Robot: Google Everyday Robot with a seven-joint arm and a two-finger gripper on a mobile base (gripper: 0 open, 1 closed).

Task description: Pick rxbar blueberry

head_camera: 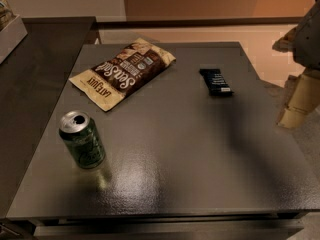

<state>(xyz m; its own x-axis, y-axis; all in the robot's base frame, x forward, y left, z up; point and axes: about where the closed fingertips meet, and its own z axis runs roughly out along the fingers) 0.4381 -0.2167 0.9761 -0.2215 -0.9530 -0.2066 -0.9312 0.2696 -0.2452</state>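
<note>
Gripper (294, 106), open and empty, hangs beyond the table's (165, 154) right edge, seemingly mid-approach, and next must descend onto the rxbar blueberry (216, 81) nearby.

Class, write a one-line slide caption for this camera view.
Robot hand beside the table's right edge, apart from the rxbar blueberry; chip bag and green can farther left.
</note>
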